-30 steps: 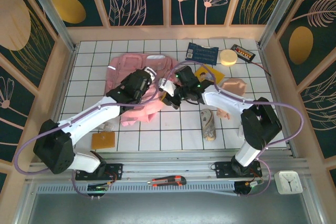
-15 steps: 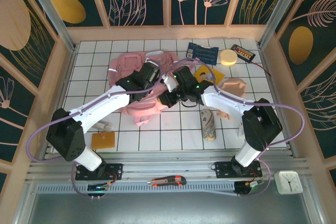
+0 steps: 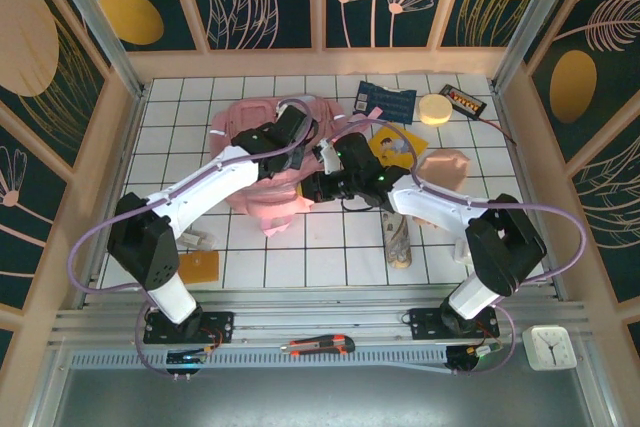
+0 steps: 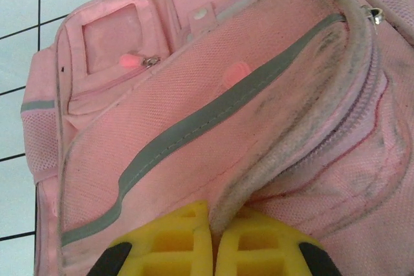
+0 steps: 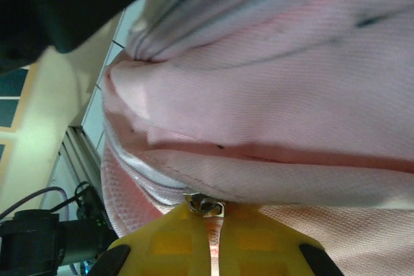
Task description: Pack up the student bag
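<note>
The student bag [image 3: 258, 197], a big soft pink backpack with grey reflective strips, lies on the tiled table left of centre. My left gripper [image 3: 297, 143] is over its far right part. In the left wrist view the yellow fingers [image 4: 174, 237] of that gripper [image 4: 213, 216] are shut on the bag's grubby grey-pink opening edge [image 4: 284, 140]. My right gripper [image 3: 314, 186] is at the bag's right side. It [image 5: 212, 218] is shut on the metal zipper pull [image 5: 206, 205], with pink fabric [image 5: 291, 63] bunched above it.
At the back right lie a dark blue book [image 3: 387, 100], a pale yellow disc [image 3: 434, 109] and a black device [image 3: 464, 99]. A peach cloth [image 3: 447, 162], a rolled pouch [image 3: 398, 237] and an orange square [image 3: 197, 267] lie nearer. A cutter [image 3: 318, 347] rests on the front rail.
My left gripper has moved to the right along the bag, drawing its edge with it. The right gripper has barely shifted with the zipper pull.
</note>
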Robot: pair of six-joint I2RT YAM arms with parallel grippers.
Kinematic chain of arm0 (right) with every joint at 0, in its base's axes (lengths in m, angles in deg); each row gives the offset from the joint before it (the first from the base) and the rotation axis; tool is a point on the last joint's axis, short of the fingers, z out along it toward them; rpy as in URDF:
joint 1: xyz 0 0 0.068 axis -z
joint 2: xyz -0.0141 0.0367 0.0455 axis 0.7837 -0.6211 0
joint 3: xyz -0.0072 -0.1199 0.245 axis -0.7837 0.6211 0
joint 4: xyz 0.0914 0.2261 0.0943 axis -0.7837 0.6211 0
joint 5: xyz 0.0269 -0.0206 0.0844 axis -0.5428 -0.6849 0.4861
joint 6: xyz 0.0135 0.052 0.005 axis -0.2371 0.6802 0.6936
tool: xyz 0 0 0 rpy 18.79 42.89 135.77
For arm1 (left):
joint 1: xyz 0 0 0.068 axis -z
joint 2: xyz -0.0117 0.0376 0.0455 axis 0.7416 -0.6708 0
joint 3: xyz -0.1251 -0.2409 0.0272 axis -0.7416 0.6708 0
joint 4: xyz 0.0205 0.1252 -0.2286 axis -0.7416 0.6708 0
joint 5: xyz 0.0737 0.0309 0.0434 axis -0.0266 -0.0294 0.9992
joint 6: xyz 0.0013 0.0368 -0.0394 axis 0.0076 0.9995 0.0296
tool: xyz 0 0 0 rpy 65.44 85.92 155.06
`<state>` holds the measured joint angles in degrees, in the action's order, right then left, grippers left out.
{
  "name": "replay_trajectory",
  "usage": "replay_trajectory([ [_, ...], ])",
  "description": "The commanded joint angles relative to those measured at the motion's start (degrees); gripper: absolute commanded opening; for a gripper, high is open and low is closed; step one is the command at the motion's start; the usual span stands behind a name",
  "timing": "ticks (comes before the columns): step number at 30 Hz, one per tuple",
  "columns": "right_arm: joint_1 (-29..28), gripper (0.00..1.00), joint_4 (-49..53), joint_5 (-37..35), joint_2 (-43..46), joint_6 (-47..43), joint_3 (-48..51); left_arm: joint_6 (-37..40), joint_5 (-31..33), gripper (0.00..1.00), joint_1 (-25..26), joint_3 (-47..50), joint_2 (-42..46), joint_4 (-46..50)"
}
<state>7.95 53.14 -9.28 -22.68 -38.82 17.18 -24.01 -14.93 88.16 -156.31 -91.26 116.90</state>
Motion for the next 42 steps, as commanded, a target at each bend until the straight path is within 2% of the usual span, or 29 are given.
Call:
replay_trajectory([
  [1,-3.3,0.00,-7.6,6.6,-0.7,2.6,-1.8,-3.8,-3.8,0.00,0.6,-3.7,0.0,-6.5],
  [5,-3.0,0.00,-6.1,4.2,-0.9,1.6,-3.0,-1.5,-3.4,0.00,0.6,-2.1,1.6,-7.3],
  [9,0.7,0.00,-5.3,4.2,2.5,2.8,-1.8,1.1,-2.7,0.00,0.5,1.8,4.7,-8.3],
  [12,4.8,0.00,-5.1,6.8,4.5,5.6,-2.0,2.3,-2.8,0.00,0.5,5.7,7.1,-9.7],
  [17,10.0,0.00,-2.7,15.7,4.2,8.2,-4.3,2.1,-0.9,0.00,0.6,8.5,9.0,-10.3],
  [20,11.1,0.00,7.8,17.9,1.8,1.8,-8.5,3.5,1.5,0.00,0.5,7.9,9.3,-10.7],
  [24,11.8,0.00,27.6,7.9,-1.4,-11.0,-17.5,6.8,4.6,0.00,0.6,5.0,8.6,-10.3],
  [28,14.1,0.00,26.9,10.7,-2.1,-7.7,-21.2,7.2,4.5,0.00,0.6,0.9,6.9,-8.2],
  [32,14.1,0.00,27.1,17.1,-5.0,-1.5,-24.9,5.0,4.9,0.00,0.6,-1.9,5.2,-6.8],
  [36,14.9,0.00,31.3,22.7,-7.3,0.9,-28.3,6.3,8.8,0.00,0.6,-4.9,3.1,-5.6],
  [40,17.2,0.00,44.4,18.4,-9.4,-4.4,-34.3,10.9,14.6,0.00,0.7,-4.1,3.4,-7.7],
  [42,18.9,0.00,48.7,15.2,-9.8,-4.2,-35.9,12.6,16.2,0.00,0.6,-2.8,4.6,-9.6],
])
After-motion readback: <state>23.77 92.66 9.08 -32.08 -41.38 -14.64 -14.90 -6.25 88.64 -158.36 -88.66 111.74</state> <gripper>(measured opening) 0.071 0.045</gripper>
